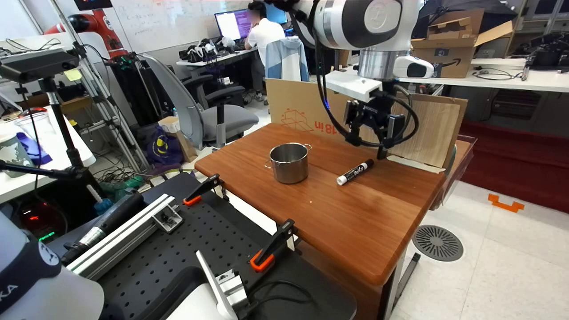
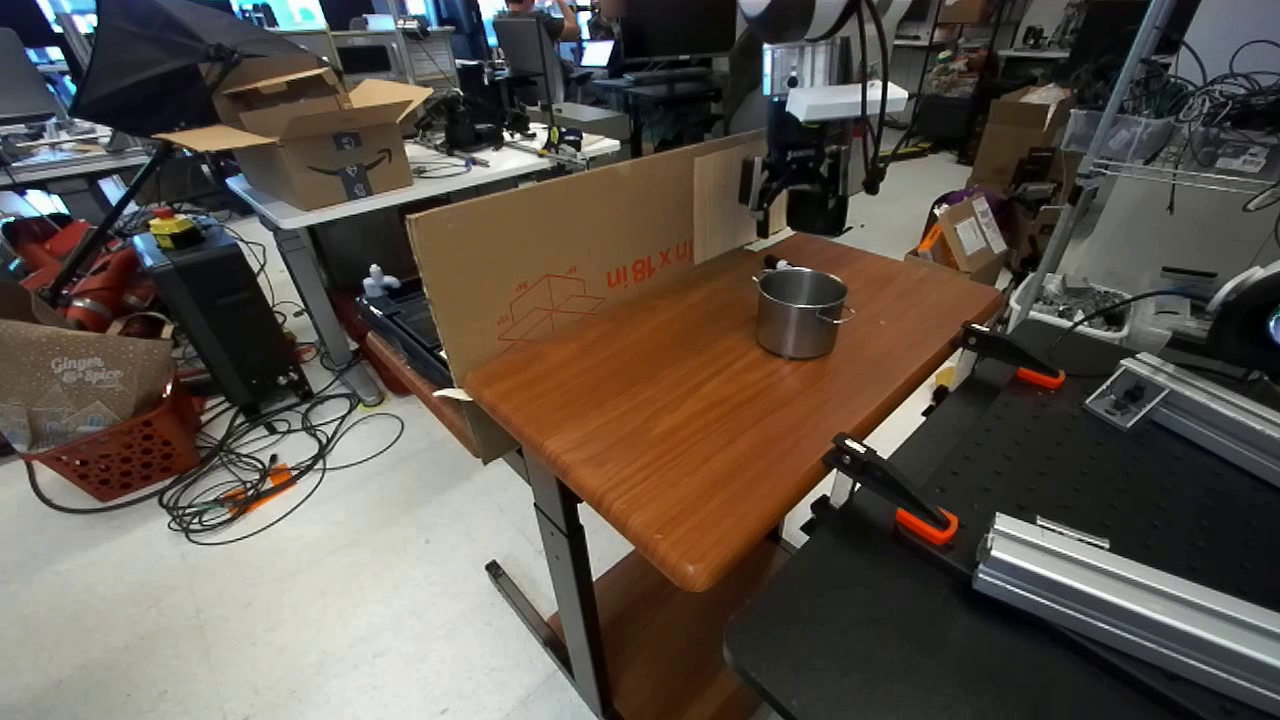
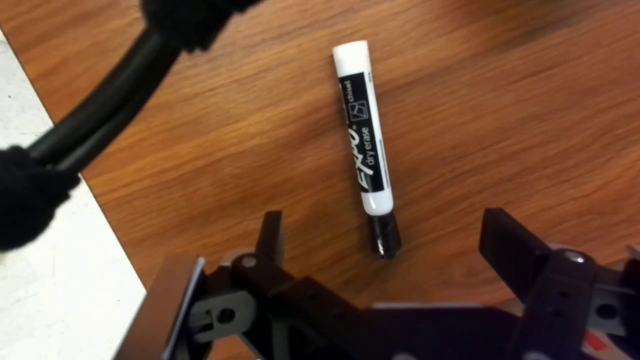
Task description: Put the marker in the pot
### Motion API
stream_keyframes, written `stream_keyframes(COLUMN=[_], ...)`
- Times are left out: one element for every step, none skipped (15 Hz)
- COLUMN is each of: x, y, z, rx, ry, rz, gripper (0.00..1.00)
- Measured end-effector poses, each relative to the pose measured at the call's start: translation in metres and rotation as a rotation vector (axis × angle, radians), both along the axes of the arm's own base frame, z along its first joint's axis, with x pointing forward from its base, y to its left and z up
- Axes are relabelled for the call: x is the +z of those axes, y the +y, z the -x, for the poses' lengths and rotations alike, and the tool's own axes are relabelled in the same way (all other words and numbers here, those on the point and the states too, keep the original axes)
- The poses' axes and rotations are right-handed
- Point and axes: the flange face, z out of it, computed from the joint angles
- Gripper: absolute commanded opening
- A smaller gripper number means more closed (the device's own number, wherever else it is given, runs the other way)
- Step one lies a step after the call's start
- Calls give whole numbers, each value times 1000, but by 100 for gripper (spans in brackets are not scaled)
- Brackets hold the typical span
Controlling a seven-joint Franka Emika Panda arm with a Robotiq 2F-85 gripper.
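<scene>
Spread wide at end effector (image 3: pixel 384 233), nothing gripped, poised above far right of counter (image 1: pixel 338 213), apparently to straddle and pinch. In an exterior view, at left: pot (image 1: pixel 291 164), upright, mouth up to receive. At right: marker (image 1: pixel 355 172), lying flat on counter, black end far, likely first to be gripped.

There's the pot (image 1: pixel 290 168) — round, grey metal, two thin handles — upright on the worktop (image 1: pixel 338 218). Near it the marker (image 3: pixel 366 140) lies flat (I can read Expo on its label), black cap on, white end nearer the pot.
</scene>
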Motion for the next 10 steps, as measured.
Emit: stream_keyframes(x=[-7, -13, -18, -23, -28, -32, -36, -38, -40, -40], y=[2, 4, 6, 8, 10, 13, 14, 16, 16, 16], z=[-1, -1, -2, -2, -3, -4, -5, -6, -7, -8], rx=[0, 0, 3, 6, 9, 13, 15, 15, 17, 18], ry=[0, 1, 5, 9, 14, 20, 23, 25, 25, 25], rz=[10, 23, 34, 42, 50, 59, 68, 72, 76, 79], gripper=[100, 100, 100, 100, 100, 100, 75, 74, 68, 58])
